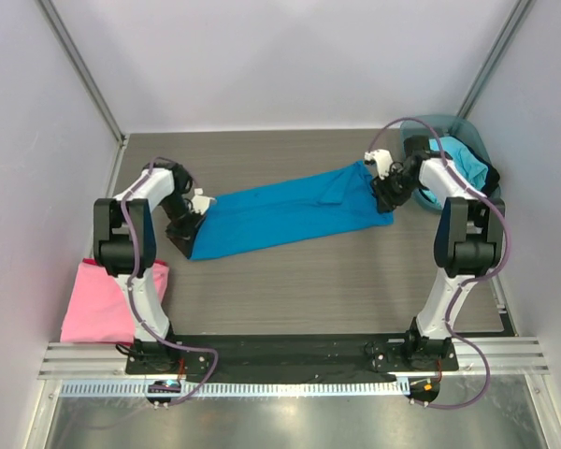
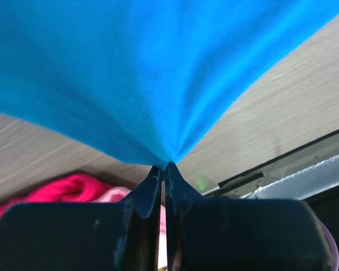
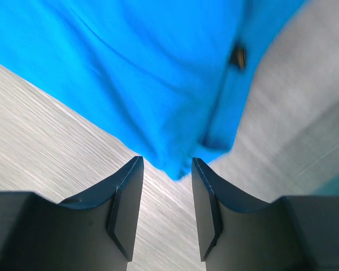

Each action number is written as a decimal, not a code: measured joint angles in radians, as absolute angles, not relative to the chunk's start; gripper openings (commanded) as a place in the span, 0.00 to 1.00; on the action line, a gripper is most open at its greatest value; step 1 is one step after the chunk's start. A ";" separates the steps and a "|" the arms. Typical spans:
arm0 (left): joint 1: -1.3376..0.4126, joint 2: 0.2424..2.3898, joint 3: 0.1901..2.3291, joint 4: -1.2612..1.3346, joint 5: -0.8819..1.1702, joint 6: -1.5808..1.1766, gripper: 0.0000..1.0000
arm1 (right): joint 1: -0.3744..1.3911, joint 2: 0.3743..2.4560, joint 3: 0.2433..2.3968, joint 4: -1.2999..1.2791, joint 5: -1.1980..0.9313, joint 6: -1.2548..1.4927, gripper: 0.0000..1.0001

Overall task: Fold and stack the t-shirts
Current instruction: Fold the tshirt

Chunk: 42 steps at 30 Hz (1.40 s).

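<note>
A blue t-shirt (image 1: 290,213) lies stretched in a long band across the middle of the table. My left gripper (image 1: 189,234) is shut on its left corner; in the left wrist view the cloth (image 2: 158,73) fans out from the pinched tips (image 2: 165,167). My right gripper (image 1: 388,198) is open at the shirt's right end; in the right wrist view a corner of the cloth (image 3: 175,164) hangs just in front of the gap between the fingers (image 3: 166,169), apart from both. A pink t-shirt (image 1: 103,299) lies at the near left. A lighter cyan shirt (image 1: 463,159) sits in the tub.
A translucent teal tub (image 1: 453,131) stands at the far right corner behind my right arm, with dark cloth (image 1: 486,176) over its rim. White walls close the table on three sides. A black rail (image 1: 290,351) runs along the near edge.
</note>
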<state>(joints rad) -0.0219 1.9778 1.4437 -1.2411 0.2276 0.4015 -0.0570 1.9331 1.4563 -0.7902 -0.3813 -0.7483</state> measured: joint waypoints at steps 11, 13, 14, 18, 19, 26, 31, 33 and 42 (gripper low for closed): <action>-0.064 1.922 1.377 -1.235 0.221 0.396 0.00 | 0.167 2.016 1.606 -0.755 -0.429 -0.769 0.45; -0.064 1.902 1.367 -1.235 0.220 0.394 0.01 | 0.167 2.058 1.643 -0.753 -0.430 -0.768 0.45; -0.064 1.894 1.364 -1.235 0.219 0.393 0.01 | 0.165 2.075 1.659 -0.752 -0.430 -0.768 0.45; -0.064 1.876 1.355 -1.234 0.216 0.390 0.01 | 0.160 2.122 1.702 -0.749 -0.429 -0.768 0.45; -0.064 1.874 1.354 -1.235 0.216 0.389 0.01 | 0.160 2.130 1.711 -0.749 -0.429 -0.768 0.45; -0.064 1.872 1.353 -1.231 0.208 0.375 0.02 | 0.170 2.149 1.728 -0.753 -0.440 -0.769 0.46; -0.064 1.872 1.353 -1.229 0.208 0.374 0.02 | 0.184 2.149 1.729 -0.760 -0.453 -0.770 0.46; -0.064 1.872 1.353 -1.227 0.208 0.373 0.02 | 0.189 2.149 1.729 -0.761 -0.457 -0.769 0.46; -0.064 1.873 1.351 -1.220 0.209 0.369 0.03 | 0.203 2.196 1.774 -0.773 -0.459 -0.770 0.10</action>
<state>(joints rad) -0.0635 1.8729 1.3514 -1.2198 0.2089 0.3695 0.2031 2.1956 1.7737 -0.7731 -0.4587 -0.7696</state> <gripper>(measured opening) 0.029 0.205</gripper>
